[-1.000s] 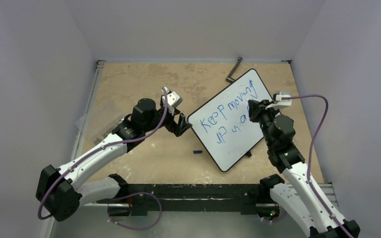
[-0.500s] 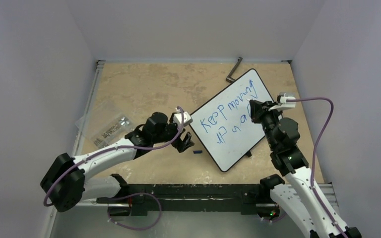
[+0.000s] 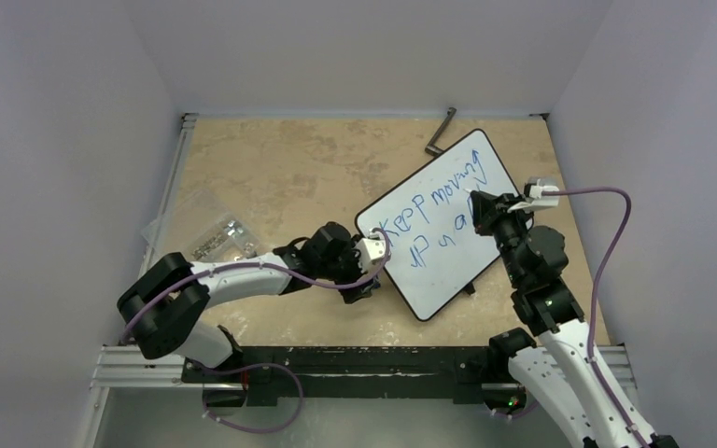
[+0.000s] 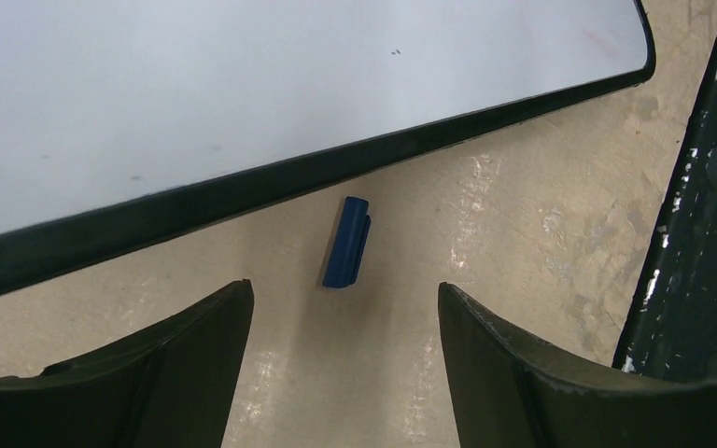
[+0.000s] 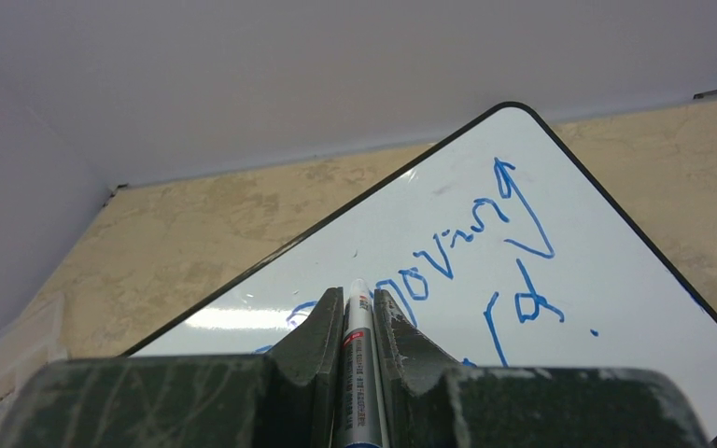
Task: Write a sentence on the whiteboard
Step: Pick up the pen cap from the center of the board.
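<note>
The whiteboard (image 3: pixel 434 229) lies flat on the right half of the table (image 3: pixel 271 168). It is turned diagonally, with one rounded corner toward the far wall. The sentence (image 3: pixel 434 201) is in blue handwriting; the first line reads "Keep moving". The second line under it is shorter and I cannot read it with certainty. The marker (image 5: pixel 358 364) has small print and a red mark on its pale barrel, too small to read.

The table top is beige with a stone-like pattern, and plain pale walls close it on three sides. A clear plastic bag (image 3: pixel 201 233) with small items lies at the left edge, and a bent black tool (image 3: pixel 441 131) lies near the far wall.

The right gripper (image 5: pixel 358 299) is closed around the marker, above the board near the end of the second line. The left gripper (image 4: pixel 343 303) is low over the table with its jaws wide and nothing between them. Only the left wrist view shows a small blue cap (image 4: pixel 346 242) on the table, just beside the board's black rim. From above, the arm hides it.
</note>
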